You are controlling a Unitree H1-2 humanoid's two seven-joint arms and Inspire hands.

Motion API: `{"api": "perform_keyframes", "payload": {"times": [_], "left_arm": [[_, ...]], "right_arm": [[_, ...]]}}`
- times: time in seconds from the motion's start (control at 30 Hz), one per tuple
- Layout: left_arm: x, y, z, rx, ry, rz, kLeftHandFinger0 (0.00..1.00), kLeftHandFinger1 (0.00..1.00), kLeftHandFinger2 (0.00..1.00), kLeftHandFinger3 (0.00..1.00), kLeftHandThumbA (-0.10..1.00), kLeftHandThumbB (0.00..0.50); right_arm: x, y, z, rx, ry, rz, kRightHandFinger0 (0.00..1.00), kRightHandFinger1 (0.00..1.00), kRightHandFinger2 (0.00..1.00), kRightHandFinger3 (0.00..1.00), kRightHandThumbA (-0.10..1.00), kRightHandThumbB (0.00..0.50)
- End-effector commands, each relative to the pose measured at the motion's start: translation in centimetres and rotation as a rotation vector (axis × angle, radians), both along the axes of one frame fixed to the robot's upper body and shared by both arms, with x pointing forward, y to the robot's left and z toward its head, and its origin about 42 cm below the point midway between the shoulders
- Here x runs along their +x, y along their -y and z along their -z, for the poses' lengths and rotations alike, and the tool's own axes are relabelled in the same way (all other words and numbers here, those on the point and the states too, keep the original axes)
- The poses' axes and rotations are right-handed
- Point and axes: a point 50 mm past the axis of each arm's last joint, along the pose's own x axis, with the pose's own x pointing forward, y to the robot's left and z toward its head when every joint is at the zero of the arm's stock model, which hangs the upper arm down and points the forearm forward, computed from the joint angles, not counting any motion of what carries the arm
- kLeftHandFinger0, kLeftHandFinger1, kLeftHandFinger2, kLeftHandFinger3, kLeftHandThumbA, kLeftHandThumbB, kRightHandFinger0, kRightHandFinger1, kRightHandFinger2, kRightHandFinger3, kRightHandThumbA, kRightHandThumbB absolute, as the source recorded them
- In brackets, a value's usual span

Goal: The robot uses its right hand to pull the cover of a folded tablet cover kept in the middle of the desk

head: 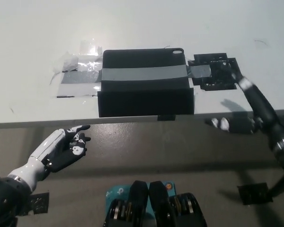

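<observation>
desk (33, 28): white, taped tablet cover (144, 82) at edge | right hand (217, 71): grip unclear | left hand (66, 146): open, in front of edge

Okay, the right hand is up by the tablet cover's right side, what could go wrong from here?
1. The cover is held by a grey tape strip running onto the desk; a hard pull may tear the tape or drag the whole cover.
2. The cover's front edge sits at the desk edge, so a pull toward the robot could tip it off.
3. The right robot hand is at the tape's right end and may catch tape instead of cover. The left robot hand rests in front of the desk and can't steady anything.
</observation>
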Motion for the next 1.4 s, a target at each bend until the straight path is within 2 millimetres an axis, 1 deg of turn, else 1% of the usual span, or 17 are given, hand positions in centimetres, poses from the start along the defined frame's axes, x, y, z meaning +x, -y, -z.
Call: {"api": "perform_keyframes", "payload": {"times": [0.0, 0.03, 0.13, 0.17, 0.23, 0.37, 0.47, 0.57, 0.63, 0.7, 0.83, 1.03, 1.1, 1.17, 1.2, 1.3, 1.37], "left_arm": [[0.0, 0.1, -1.5, 0.025, 0.031, 0.024, 0.75, 0.83, 0.95, 1.00, 1.00, 0.103], [0.0, 0.1, -1.5, 0.026, 0.031, 0.025, 0.75, 0.83, 0.95, 1.00, 1.00, 0.102], [0.0, 0.1, -1.5, 0.023, 0.029, 0.023, 0.75, 0.83, 0.95, 1.00, 1.00, 0.126], [-0.1, 0.1, -1.4, 0.017, 0.028, 0.022, 0.75, 0.83, 0.96, 1.00, 1.00, 0.118], [-0.1, 0.1, -1.4, 0.016, 0.028, 0.022, 0.75, 0.83, 0.96, 1.00, 1.00, 0.118], [0.0, 0.1, -1.3, 0.023, 0.025, 0.021, 0.76, 0.83, 0.96, 1.00, 1.00, 0.125], [0.1, 0.2, -1.4, 0.023, 0.027, 0.023, 0.74, 0.83, 0.96, 1.00, 1.00, 0.113], [-0.3, 0.4, -1.1, 0.013, 0.021, 0.025, 0.74, 0.83, 0.96, 1.00, 1.00, 0.088], [-0.3, 0.3, -1.1, 0.013, 0.021, 0.025, 0.74, 0.83, 0.96, 1.00, 1.00, 0.100], [-0.2, 0.3, -1.0, 0.014, 0.018, 0.026, 0.75, 0.84, 0.97, 1.00, 1.00, 0.103], [-0.4, 0.5, -0.8, 0.012, 0.016, 0.021, 0.74, 0.83, 0.96, 1.00, 1.00, 0.116], [-0.3, 0.5, -1.3, 0.016, 0.032, 0.020, 0.74, 0.82, 0.94, 1.00, 1.00, 0.116], [-0.4, 0.5, -1.4, 0.012, 0.035, 0.022, 0.75, 0.83, 0.94, 1.00, 1.00, 0.119], [-0.6, 0.6, -1.5, 0.006, 0.042, 0.024, 0.75, 0.83, 0.95, 1.00, 1.00, 0.093], [-0.6, 0.6, -1.5, 0.006, 0.041, 0.026, 0.75, 0.83, 0.96, 1.00, 1.00, 0.091], [-0.4, 0.6, -1.9, 0.016, 0.052, 0.031, 0.75, 0.84, 0.96, 1.00, 1.00, 0.075], [-0.3, 0.5, -2.1, 0.018, 0.057, 0.030, 0.77, 0.85, 0.97, 1.00, 1.00, 0.075]], "right_arm": [[1.9, -3.3, -6.5, -0.187, 0.107, -0.045, 1.00, 1.00, 1.00, 1.00, 1.00, 0.500], [2.0, -3.4, -6.6, -0.193, 0.108, -0.045, 1.00, 1.00, 1.00, 1.00, 1.00, 0.500], [3.6, -5.4, -7.8, -0.269, 0.133, -0.065, 1.00, 1.00, 1.00, 1.00, 1.00, 0.500], [4.7, -6.7, -8.1, -0.269, 0.145, -0.064, 1.00, 1.00, 1.00, 1.00, 1.00, 0.500], [5.0, -7.2, -8.2, -0.273, 0.149, -0.063, 1.00, 1.00, 1.00, 1.00, 1.00, 0.500], [6.7, -9.8, -8.3, -0.353, 0.161, -0.081, 1.00, 1.00, 1.00, 1.00, 1.00, 0.500], [7.6, -10.9, -7.6, -0.394, 0.126, -0.103, 1.00, 1.00, 1.00, 1.00, 1.00, 0.500], [8.9, -11.8, -5.3, -0.472, 0.064, -0.113, 1.00, 1.00, 1.00, 1.00, 1.00, 0.500], [9.7, -12.1, -4.0, -0.512, 0.031, -0.118, 1.00, 1.00, 1.00, 1.00, 1.00, 0.500], [10.0, -12.2, -3.3, -0.527, -0.003, -0.120, 1.00, 1.00, 1.00, 1.00, 1.00, 0.500], [10.1, -12.6, 0.1, -0.553, -0.061, -0.136, 1.00, 1.00, 1.00, 1.00, 1.00, 0.500], [10.8, -13.1, 1.9, -0.587, -0.072, -0.138, 1.00, 1.00, 1.00, 1.00, 1.00, 0.500], [11.2, -13.0, 3.2, -0.611, -0.090, -0.129, 1.00, 1.00, 1.00, 1.00, 1.00, 0.500], [11.2, -13.1, 4.3, -0.667, -0.126, -0.117, 1.00, 1.00, 1.00, 1.00, 1.00, 0.500], [11.3, -13.1, 4.6, -0.672, -0.135, -0.115, 1.00, 1.00, 1.00, 1.00, 1.00, 0.500], [10.7, -13.3, 6.4, -0.710, -0.111, -0.116, 1.00, 1.00, 1.00, 1.00, 1.00, 0.500], [10.3, -13.5, 6.8, -0.734, -0.084, -0.126, 1.00, 1.00, 1.00, 1.00, 1.00, 0.500]]}}
